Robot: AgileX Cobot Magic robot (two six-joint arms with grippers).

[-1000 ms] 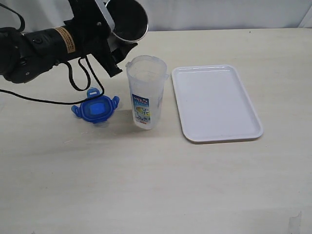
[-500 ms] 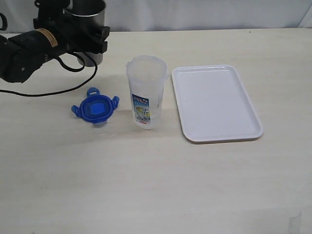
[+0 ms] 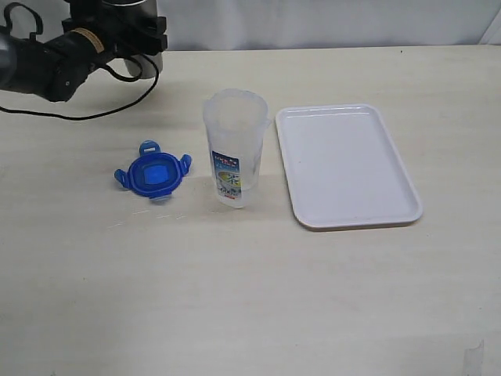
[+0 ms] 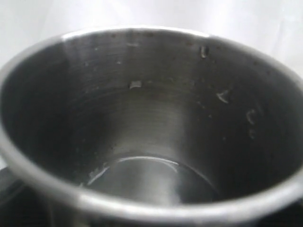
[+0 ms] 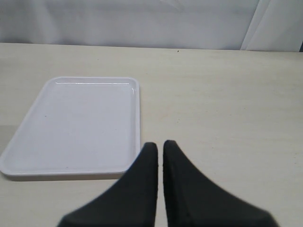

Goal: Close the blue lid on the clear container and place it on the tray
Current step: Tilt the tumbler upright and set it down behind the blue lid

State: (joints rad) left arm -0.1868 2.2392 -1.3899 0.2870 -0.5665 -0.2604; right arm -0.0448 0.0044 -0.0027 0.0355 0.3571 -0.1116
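Left wrist view: steel cup (image 4: 151, 118) blurred, rim cropped by edges.

Pale table (image 3: 235, 298). Left to right on it: blue lid (image 3: 153, 174) lying flat, clear container (image 3: 233, 149) upright, white tray (image 3: 348, 168).

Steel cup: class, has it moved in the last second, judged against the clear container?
Yes. The cup has moved left and toward the far edge of the table, away from the container, which has stayed put.

steel cup (image 4: 142, 123), open mouth towards the camera, dull scratched inside, pale wood-grain table (image 3: 250, 298), white backdrop (image 3: 329, 19) behind
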